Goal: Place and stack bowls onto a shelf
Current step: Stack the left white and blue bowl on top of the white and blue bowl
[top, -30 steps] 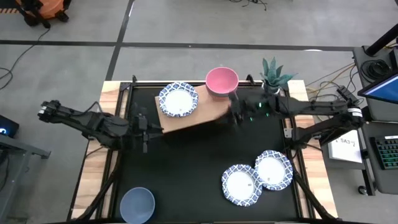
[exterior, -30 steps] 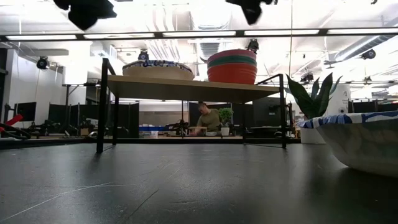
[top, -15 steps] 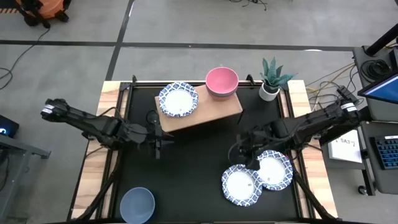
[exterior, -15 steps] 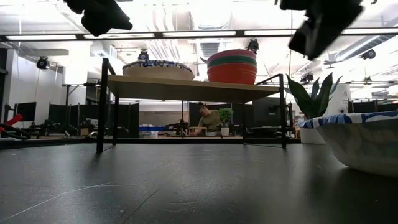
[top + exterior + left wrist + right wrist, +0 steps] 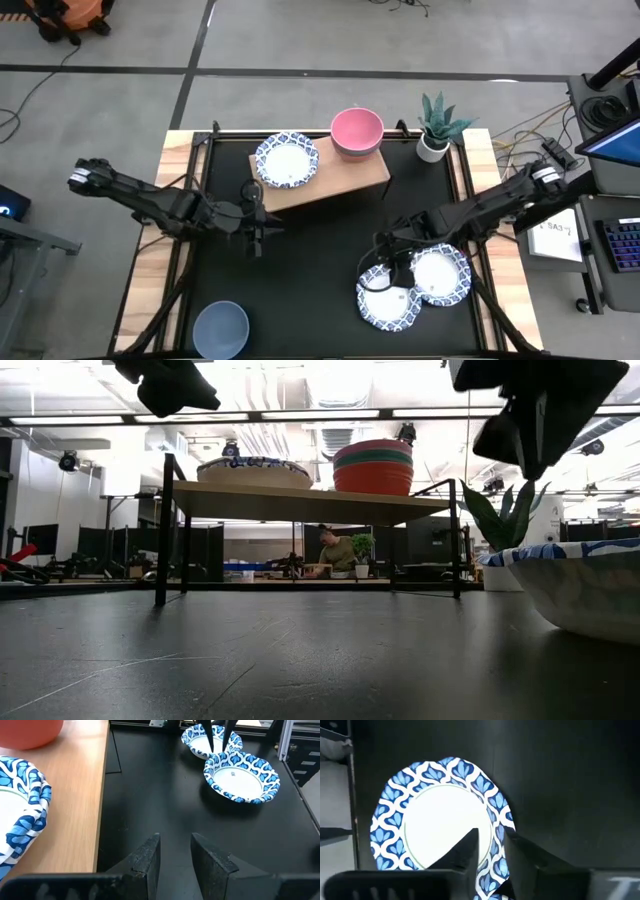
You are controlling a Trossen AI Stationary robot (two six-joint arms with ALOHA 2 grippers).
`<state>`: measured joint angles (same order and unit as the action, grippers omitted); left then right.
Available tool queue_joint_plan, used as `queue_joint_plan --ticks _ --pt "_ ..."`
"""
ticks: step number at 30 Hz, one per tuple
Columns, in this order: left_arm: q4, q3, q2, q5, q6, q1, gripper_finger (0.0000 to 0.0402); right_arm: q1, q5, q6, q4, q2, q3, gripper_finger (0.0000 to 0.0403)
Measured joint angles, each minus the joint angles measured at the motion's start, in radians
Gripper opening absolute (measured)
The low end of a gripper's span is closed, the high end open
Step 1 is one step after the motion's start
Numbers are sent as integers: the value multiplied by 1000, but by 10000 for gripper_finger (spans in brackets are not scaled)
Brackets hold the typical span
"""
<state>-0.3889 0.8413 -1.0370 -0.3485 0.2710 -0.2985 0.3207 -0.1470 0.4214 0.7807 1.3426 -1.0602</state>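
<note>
The wooden shelf [image 5: 330, 185] carries a blue-patterned white bowl [image 5: 287, 160] and a stack with the pink bowl [image 5: 357, 130] on top; the low view shows green and red bowls under it [image 5: 372, 468]. Two more patterned bowls [image 5: 388, 297] [image 5: 440, 275] sit side by side on the black table. A blue-grey bowl [image 5: 220, 328] sits by the near left corner. My right gripper [image 5: 385, 265] is open and hangs over the left one's far rim [image 5: 495, 820], one finger [image 5: 470, 845] over the inside and one outside. My left gripper [image 5: 262, 238] is open, in front of the shelf.
A small white pot with a green plant [image 5: 435, 128] stands at the table's far right, beside the shelf. Pale wooden strips [image 5: 150, 270] edge the table. Bare black tabletop [image 5: 300, 270] lies between the shelf and the near bowls. A person [image 5: 335, 552] sits far behind.
My right gripper has swung away from the pink stack on the shelf, toward the near edge and downward, and now stands over the patterned bowls on the table. My left gripper has drifted toward the right and a little toward the near edge. No bowl has moved.
</note>
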Motion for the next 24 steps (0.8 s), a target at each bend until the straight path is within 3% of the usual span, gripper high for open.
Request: queue_joint_plan --ticks 8,13,20,24 --pt "0 0 0 0 0 0 91 7 -2 1 0 90 1 184" --pt "3 0 0 0 -10 0 91 6 -1 -18 18 153 1 220" --pt "6 0 0 0 -24 0 91 7 7 -39 39 250 2 221" --pt "7 0 0 -4 -28 0 91 6 4 -47 37 278 2 188"
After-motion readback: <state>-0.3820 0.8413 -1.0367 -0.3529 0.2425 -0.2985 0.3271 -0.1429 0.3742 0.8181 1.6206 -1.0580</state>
